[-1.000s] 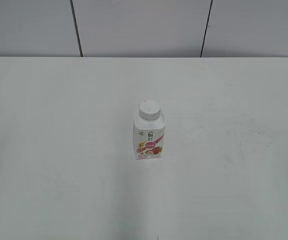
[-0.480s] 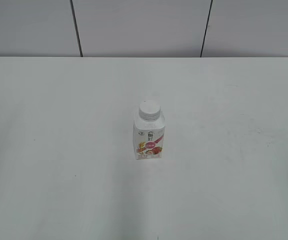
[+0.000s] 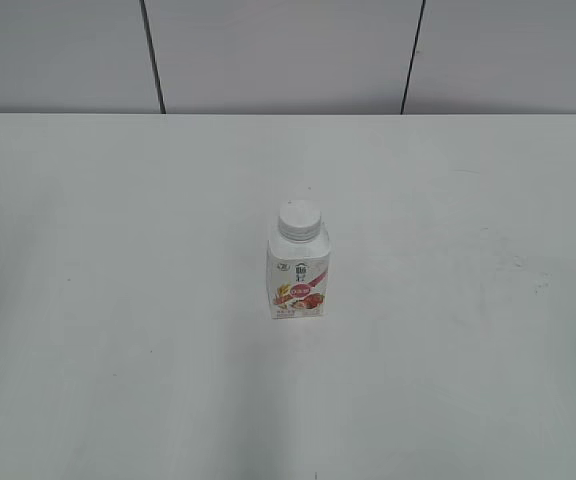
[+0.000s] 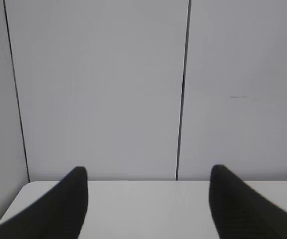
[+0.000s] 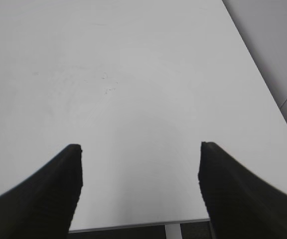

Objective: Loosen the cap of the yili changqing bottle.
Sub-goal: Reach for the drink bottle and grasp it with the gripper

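Observation:
The yili changqing bottle (image 3: 298, 280) stands upright near the middle of the white table (image 3: 118, 250) in the exterior view. It is small, squat and white, with a red-pink fruit label. Its round white cap (image 3: 299, 219) sits on the neck. Neither gripper shows in the exterior view. My left gripper (image 4: 147, 174) is open and empty, facing the back wall above the table's far edge. My right gripper (image 5: 139, 149) is open and empty above bare table near its edge. The bottle is out of both wrist views.
A grey panelled wall (image 3: 288, 50) with dark seams stands behind the table. The right wrist view shows the table's near edge (image 5: 143, 224) and right edge, with a white table leg below.

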Robot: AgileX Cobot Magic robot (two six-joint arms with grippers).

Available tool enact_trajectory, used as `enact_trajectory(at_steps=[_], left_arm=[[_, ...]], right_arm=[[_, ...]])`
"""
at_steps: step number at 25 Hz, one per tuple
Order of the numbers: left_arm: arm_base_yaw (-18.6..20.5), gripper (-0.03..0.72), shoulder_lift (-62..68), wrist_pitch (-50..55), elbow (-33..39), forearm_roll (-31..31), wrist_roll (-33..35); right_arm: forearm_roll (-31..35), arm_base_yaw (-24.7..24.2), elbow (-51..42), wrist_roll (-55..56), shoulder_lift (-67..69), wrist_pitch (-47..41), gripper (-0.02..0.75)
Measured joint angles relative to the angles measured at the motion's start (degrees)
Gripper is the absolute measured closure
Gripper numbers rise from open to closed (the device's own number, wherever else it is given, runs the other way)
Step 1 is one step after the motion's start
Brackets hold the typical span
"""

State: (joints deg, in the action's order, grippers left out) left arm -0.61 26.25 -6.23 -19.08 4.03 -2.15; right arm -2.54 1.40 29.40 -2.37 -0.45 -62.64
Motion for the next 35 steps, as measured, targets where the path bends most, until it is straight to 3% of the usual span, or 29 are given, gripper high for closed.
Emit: enact_trajectory(at_steps=[19,27,35], left_arm=[[0.0,0.218,32.53,-32.06,0.04,-0.18,0.0],[0.0,0.223,41.51,-36.87,0.04,0.71,0.0],[0.0,0.254,50.83,-42.89,0.04,6.08,-0.22]], right_arm=[[0.0,0.0,0.0,0.0,0.0,0.0,0.164],[0.0,0.0,0.0,0.0,0.0,0.0,0.164],[0.0,0.0,0.0,0.0,0.0,0.0,0.164]])
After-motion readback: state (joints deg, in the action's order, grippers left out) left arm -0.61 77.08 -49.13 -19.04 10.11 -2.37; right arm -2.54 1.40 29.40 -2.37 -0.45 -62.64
